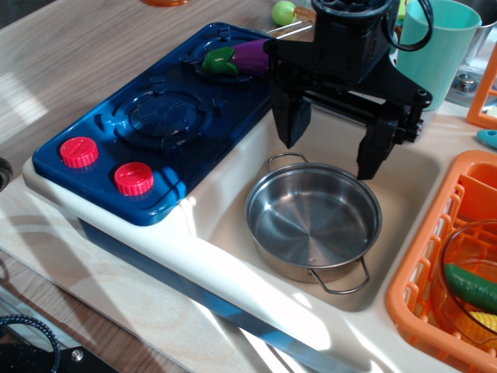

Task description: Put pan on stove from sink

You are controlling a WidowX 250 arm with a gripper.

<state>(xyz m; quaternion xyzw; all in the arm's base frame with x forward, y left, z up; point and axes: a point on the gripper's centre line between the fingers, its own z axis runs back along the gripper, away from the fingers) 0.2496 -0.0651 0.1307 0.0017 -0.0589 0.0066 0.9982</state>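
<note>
The shiny steel pan [313, 220] with two wire loop handles sits upright in the cream-white sink [233, 210]. My black gripper [332, 144] hangs open just above the pan's far rim, both fingers within its width. The dark blue stove [155, 132] with two red knobs lies left of the sink. Its near burner [165, 115] is bare. A purple toy eggplant [239, 58] lies on the far burner.
An orange dish rack [423, 295] stands right of the sink, holding a clear glass bowl [466, 272] with a green vegetable [471, 286]. A teal cup [439, 47] stands behind the gripper. A light green round item [283, 12] lies at the back.
</note>
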